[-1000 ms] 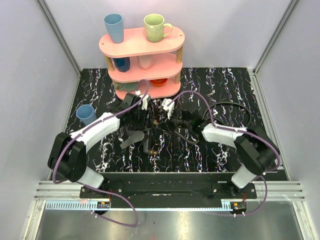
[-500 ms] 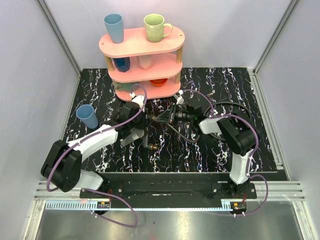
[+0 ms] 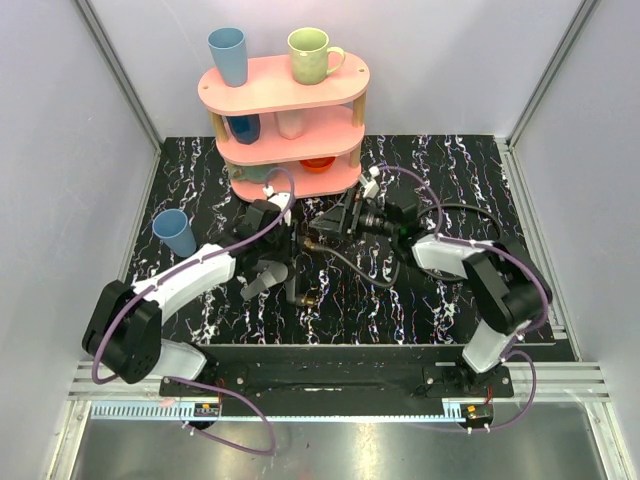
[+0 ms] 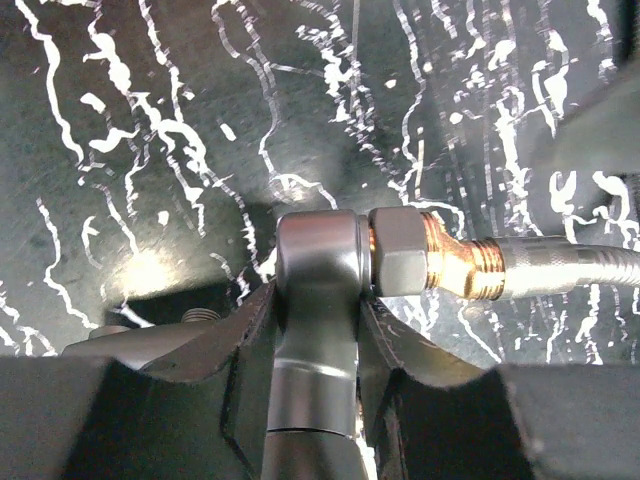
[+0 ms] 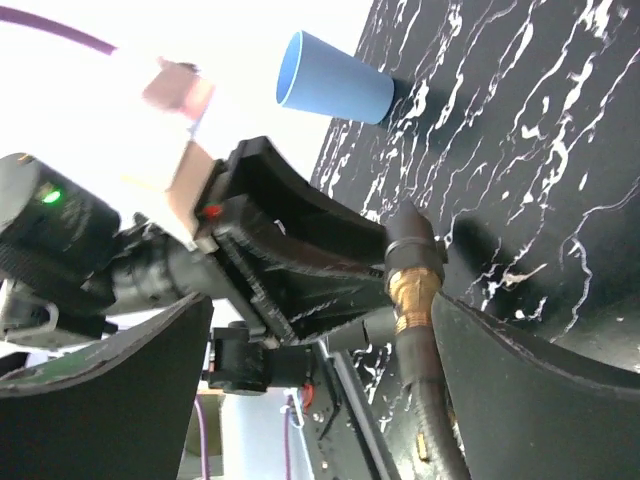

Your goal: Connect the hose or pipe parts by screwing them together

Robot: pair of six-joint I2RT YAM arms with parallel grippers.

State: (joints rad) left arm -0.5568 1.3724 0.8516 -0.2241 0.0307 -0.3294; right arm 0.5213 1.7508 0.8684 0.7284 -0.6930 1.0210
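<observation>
**Pipe clamped by left arm; right jaws spread around the hose**

Left gripper (image 4: 318, 306): clenched on the dark-grey cylindrical metal pipe. In the left wrist view one finger presses each flank of the pipe, bottom centre of frame, and its rounded head stands above the fingertips.

Brass hex connector (image 4: 432, 262): sits flush against the right side of the pipe head. Its threaded stub runs right into a grey sleeve that leaves the frame at the right edge.

Right gripper (image 5: 322, 300): released, jaws spread wide. In the right wrist view one finger fills the lower left corner and the other the lower right. The long thin black flexible hose (image 5: 432, 415) rises between them, close to the right-hand finger; contact cannot be told. Above it come the brass fitting and then the dark pipe end, right of centre.

Overhead view: both grippers meet at frame centre, just below the pink three-tier shelf (image 3: 285, 92), with the joined parts between them. The hose trails toward the lower right across the black white-veined tabletop (image 3: 450, 160).

A small dark, brass-tipped piece (image 3: 305, 297) lies on the tabletop below the left gripper; what it is cannot be told.

Other items:
- light-blue cup (image 3: 175, 230) on the tabletop, left of centre
- blue tumbler (image 3: 227, 55) and pale-green mug (image 3: 312, 55) on the top tier of the shelf
</observation>
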